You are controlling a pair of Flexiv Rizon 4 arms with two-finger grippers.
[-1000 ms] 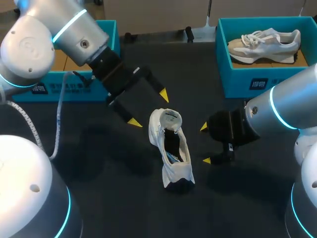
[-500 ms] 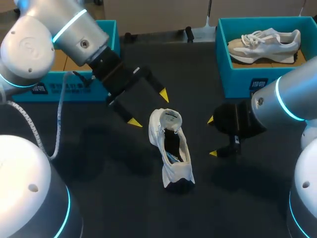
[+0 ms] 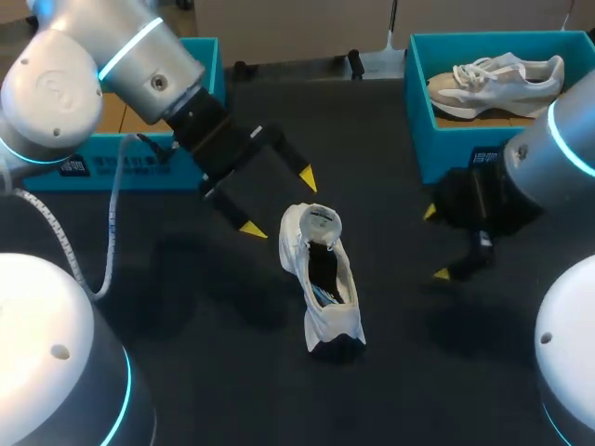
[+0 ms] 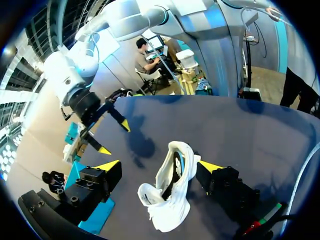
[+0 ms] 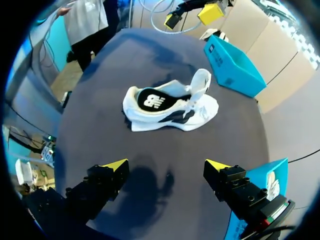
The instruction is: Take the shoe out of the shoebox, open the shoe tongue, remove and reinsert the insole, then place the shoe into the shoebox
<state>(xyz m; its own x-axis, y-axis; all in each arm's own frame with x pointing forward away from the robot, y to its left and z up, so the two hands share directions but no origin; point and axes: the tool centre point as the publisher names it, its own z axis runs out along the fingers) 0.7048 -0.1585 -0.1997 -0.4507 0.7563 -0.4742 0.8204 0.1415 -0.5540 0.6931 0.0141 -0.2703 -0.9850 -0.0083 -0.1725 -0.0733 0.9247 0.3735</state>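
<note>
A white shoe point(image 3: 323, 279) lies on the dark table at the middle, its tongue pulled up and the dark insole showing inside. My left gripper point(image 3: 279, 203) hangs open just beyond the shoe's toe end, touching nothing. In the left wrist view the shoe point(image 4: 167, 195) lies between and under the open left gripper point(image 4: 159, 166). My right gripper point(image 3: 435, 243) stands open well to the right of the shoe, empty. From the right wrist, the shoe point(image 5: 170, 105) lies on its sole ahead of the right gripper point(image 5: 166, 164), apart from it.
A teal shoebox point(image 3: 465, 149) at the back right holds a second pale shoe point(image 3: 497, 79). Another teal shoebox point(image 3: 121, 167) stands at the back left, behind my left arm. A white cable point(image 3: 107, 232) hangs from the left arm over the table.
My right gripper has drawn back to the right, away from the shoe, still open. The left arm and the shoe have not moved.
</note>
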